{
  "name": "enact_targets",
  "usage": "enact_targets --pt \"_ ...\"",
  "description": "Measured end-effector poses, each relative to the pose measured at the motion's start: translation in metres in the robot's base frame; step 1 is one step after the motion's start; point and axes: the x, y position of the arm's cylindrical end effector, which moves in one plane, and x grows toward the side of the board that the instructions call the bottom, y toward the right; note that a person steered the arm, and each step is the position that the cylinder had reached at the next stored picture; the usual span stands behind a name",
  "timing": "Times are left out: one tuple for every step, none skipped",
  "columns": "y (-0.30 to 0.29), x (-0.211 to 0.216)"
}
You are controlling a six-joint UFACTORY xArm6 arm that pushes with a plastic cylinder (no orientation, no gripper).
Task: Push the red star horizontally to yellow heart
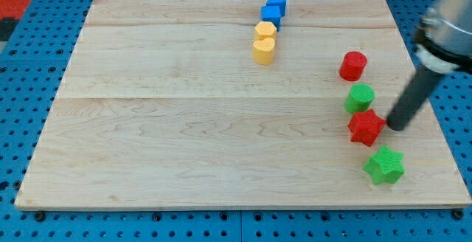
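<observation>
My tip (391,127) rests on the counter (184,146), touching the red star (365,127) at its left; no claw shows. The yellow heart (263,51) lies far up-left.

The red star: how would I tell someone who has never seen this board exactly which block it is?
Start at the wooden board's right edge, where four blocks run top to bottom. The red star is third down, below the green cylinder and above the green star. It is the only red pointed block, unlike the round red cylinder, and my tip sits just right of it.
</observation>
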Motion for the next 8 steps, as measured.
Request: enact_targets --pt "-0.051 0.001" --pt "-0.002 0.036" --pt "-0.029 0.045" --pt "-0.112 0.004" --pt "-0.159 -0.021" --pt "-0.082 0.010" --pt "-0.104 0.037" --pt "-0.164 -0.014"
